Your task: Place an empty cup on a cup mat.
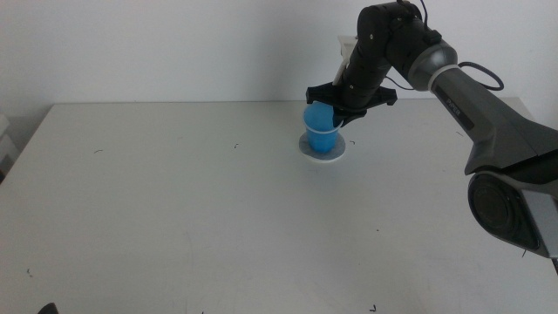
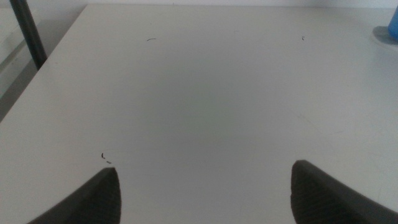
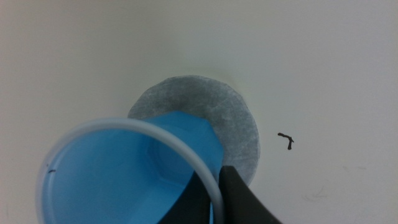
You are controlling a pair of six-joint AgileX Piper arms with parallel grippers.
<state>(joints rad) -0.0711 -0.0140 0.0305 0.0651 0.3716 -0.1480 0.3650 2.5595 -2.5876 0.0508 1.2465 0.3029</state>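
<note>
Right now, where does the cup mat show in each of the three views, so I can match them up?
Middle view: the cup mat lies far-centre on the table, under the blue cup held by the right gripper.
Left wrist view: only a blue-grey sliver at the picture's edge; whether that is the mat is unclear.
Right wrist view: the grey disc fills the centre, partly covered by the cup.
Shared landmark: the cup.

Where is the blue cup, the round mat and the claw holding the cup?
cup (image 1: 321,129): middle view, its blue side wall.
cup mat (image 3: 233,118): right wrist view, bare grey top.
right gripper (image 1: 335,110): middle view, jaws pinching the cup's rim.
</note>
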